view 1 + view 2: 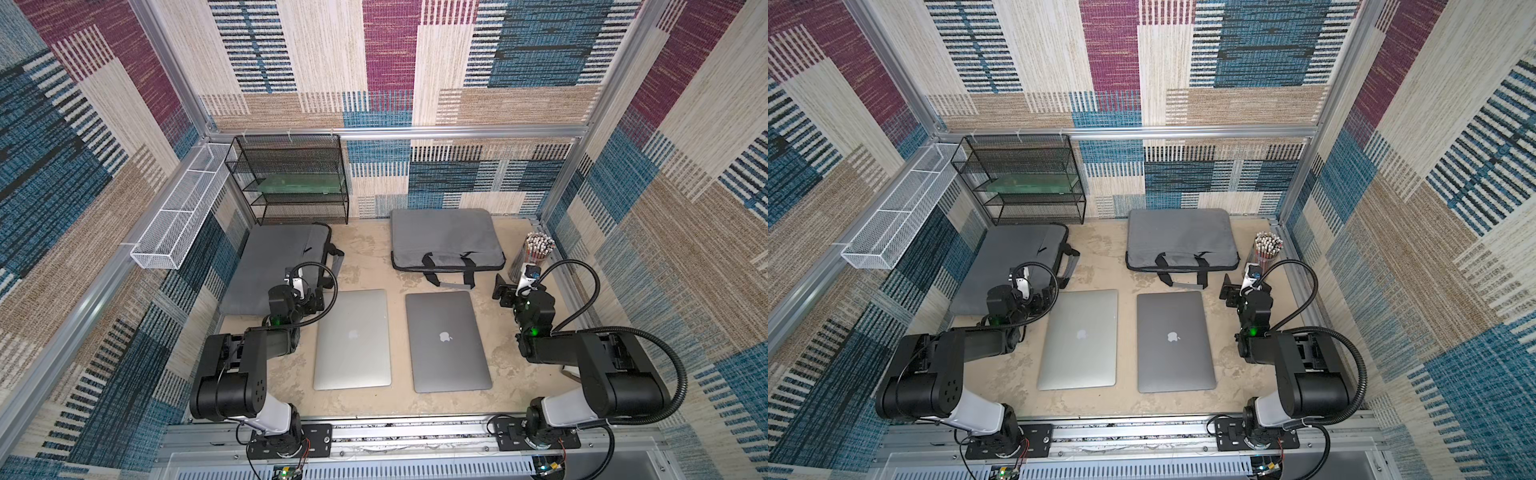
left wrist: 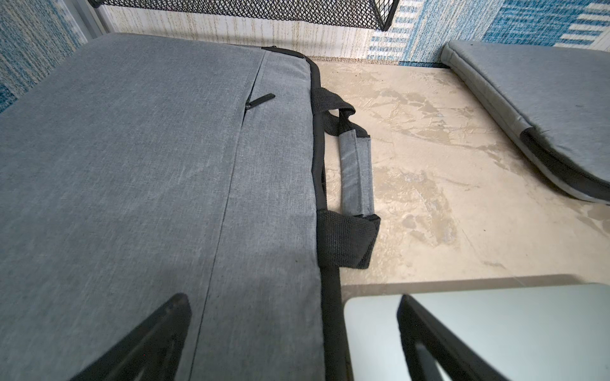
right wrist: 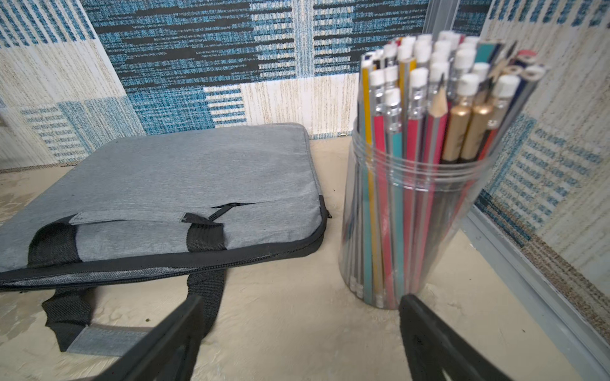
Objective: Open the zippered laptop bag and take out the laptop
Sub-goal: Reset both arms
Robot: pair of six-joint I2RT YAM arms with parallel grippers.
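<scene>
The left bag [image 1: 274, 266] and right bag [image 1: 442, 237] lie flat at the back of the table [image 1: 374, 257], with the silver laptop [image 1: 353, 338] and dark laptop [image 1: 446, 343] closed just in front.
Jaws spread wide, the left gripper [image 2: 293, 298] hangs over the left bag's near corner beside the silver laptop; the right gripper [image 3: 302, 298], equally spread and empty, faces the pencil jar [image 3: 412, 214].

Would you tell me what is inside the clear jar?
The clear jar holds a tight bundle of pencils, mostly eraser ends up; the outer ones hide the inner shafts.

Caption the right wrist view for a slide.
Open right gripper faces a grey laptop bag beside a clear jar of pencils.
</scene>
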